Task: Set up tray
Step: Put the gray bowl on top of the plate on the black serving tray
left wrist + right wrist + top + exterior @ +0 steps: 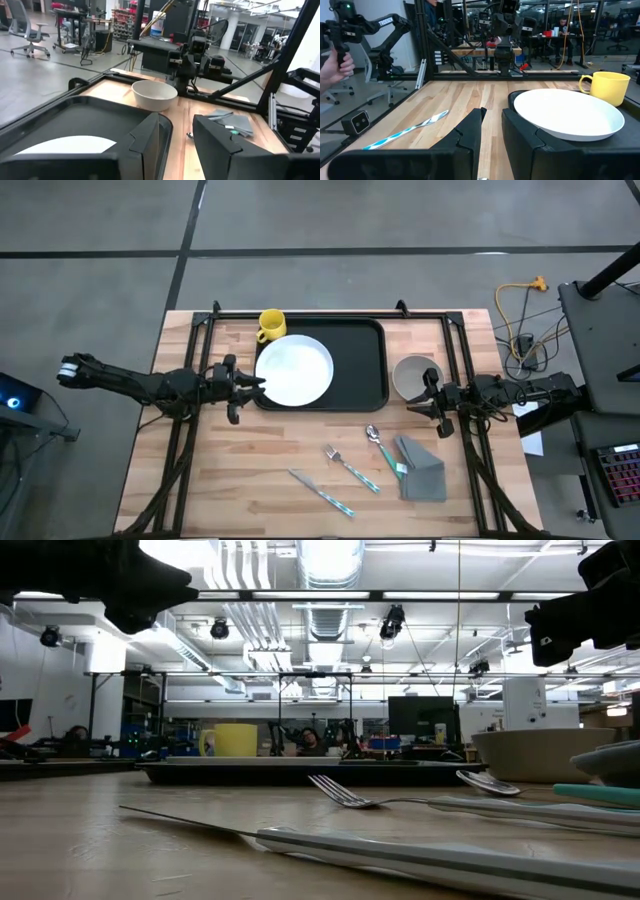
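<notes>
The black tray [360,365] lies at the table's far middle. A white plate [293,370] rests on the tray's left half, and a yellow mug [271,325] stands at its far left corner. My left gripper [252,383] is open at the tray's left edge, beside the plate's rim [60,145]. In the left wrist view its fingers [176,120] point across the tray toward a beige bowl [154,95]. My right gripper [420,402] is open just near of that bowl [413,377], and it [492,112] faces the plate [567,115].
A spoon [378,442], a fork [350,467], a knife [322,493] and a folded grey napkin [422,470] lie on the wooden table near of the tray. Black frame rails [190,380] run along both sides. A person's hand [335,65] shows beyond the table.
</notes>
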You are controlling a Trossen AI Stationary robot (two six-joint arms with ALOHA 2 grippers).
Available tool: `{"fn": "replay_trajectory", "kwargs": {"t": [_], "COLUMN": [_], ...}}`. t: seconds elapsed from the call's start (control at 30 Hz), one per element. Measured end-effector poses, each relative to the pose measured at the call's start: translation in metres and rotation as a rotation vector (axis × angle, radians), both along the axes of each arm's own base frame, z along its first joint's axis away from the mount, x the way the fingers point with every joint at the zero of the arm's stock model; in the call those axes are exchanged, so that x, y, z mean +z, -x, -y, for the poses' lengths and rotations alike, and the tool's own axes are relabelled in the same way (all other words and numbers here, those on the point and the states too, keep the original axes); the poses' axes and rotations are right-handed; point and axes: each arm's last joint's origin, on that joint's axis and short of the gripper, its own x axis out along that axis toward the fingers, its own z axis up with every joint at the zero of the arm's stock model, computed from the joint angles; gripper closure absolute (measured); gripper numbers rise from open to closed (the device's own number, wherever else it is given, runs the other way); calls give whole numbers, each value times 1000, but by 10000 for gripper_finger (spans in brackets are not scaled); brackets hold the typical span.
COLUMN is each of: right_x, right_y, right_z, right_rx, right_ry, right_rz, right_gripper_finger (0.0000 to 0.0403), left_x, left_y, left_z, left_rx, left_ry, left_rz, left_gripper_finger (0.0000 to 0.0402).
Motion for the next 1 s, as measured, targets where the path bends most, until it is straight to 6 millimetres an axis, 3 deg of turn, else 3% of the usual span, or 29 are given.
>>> {"fn": "replay_trajectory", "kwargs": {"t": [0.37, 0.9, 1.0], "right_x": [0, 0, 0], "right_y": [0, 0, 0], "right_z": [0, 0, 0], "right_rx": [0, 0, 0], "right_ry": [-1, 0, -1], "right_rz": [-1, 0, 0], "right_gripper_finger": [335, 335, 335], "left_x": [14, -24, -22], "left_y": [18, 45, 49], "left_z": [3, -2, -2], "left_rx": [-207, -206, -206], "left_ry": [9, 27, 27], "left_rz": [150, 458, 469], "left_gripper_finger": [299, 299, 299]}}
